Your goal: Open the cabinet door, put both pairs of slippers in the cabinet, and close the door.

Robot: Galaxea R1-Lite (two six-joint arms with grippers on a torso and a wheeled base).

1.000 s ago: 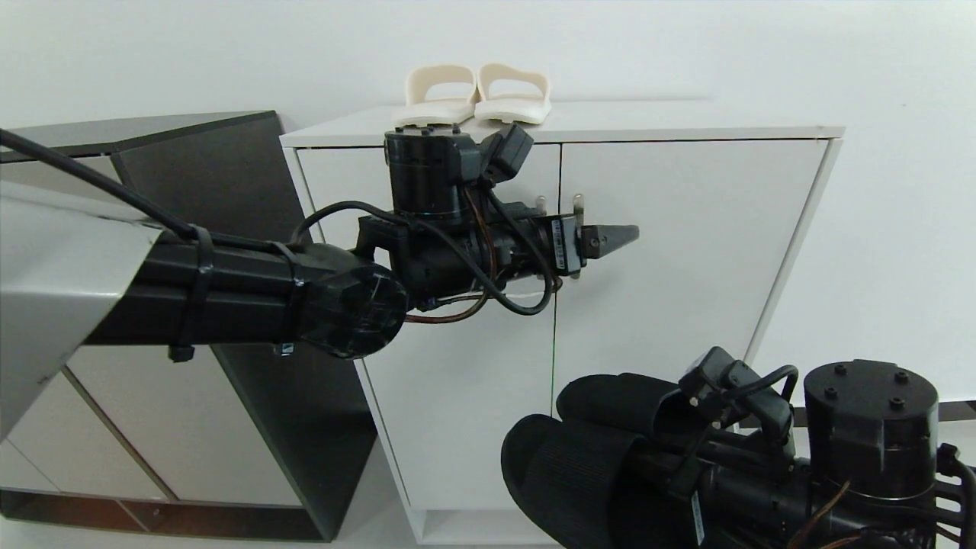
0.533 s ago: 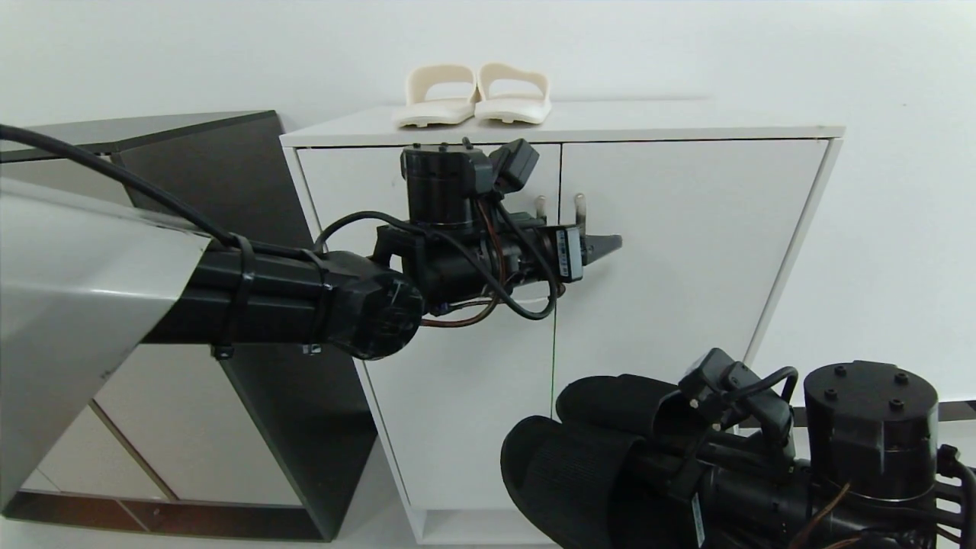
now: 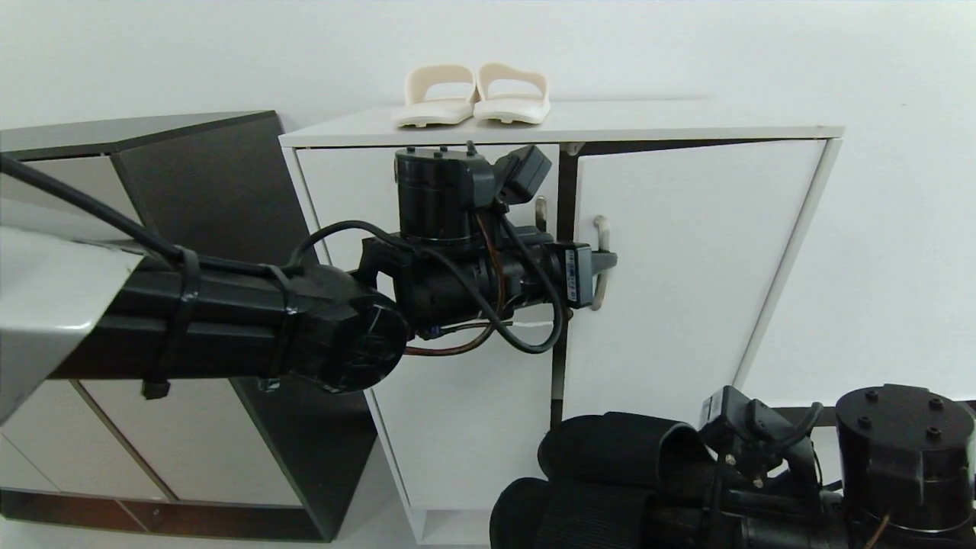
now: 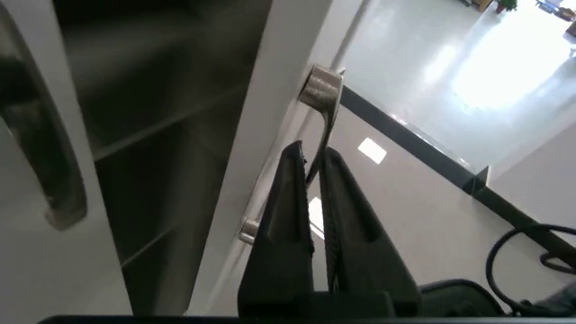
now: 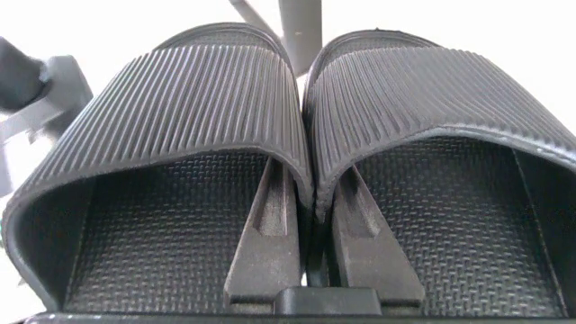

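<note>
right door (image 3: 686, 259) ajar, gap (image 3: 566, 191) narrow | left door (image 3: 457, 412) shut, blocks

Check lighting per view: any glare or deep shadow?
Head view: even light, with a dark strip beside the open door. Left wrist view: glare on the floor, and the cabinet is dim inside. Right wrist view: the black slippers are dark against a washed-out white background.

Cabinet (image 3: 686, 126) centre frame, against wall. One pair of slippers (image 3: 473, 95) on its top, upper centre, side by side. Right door (image 3: 686, 259) swung out slightly, gap beside left door (image 3: 457, 396). Left gripper (image 3: 606, 261) at door handle (image 3: 602, 229) (handle between jaws). Second pair of slippers (image 3: 610, 465) lower right, before cabinet, on right gripper (image 5: 310, 175), one jaw inside each. Side unit (image 3: 206, 175) left of cabinet.
</note>
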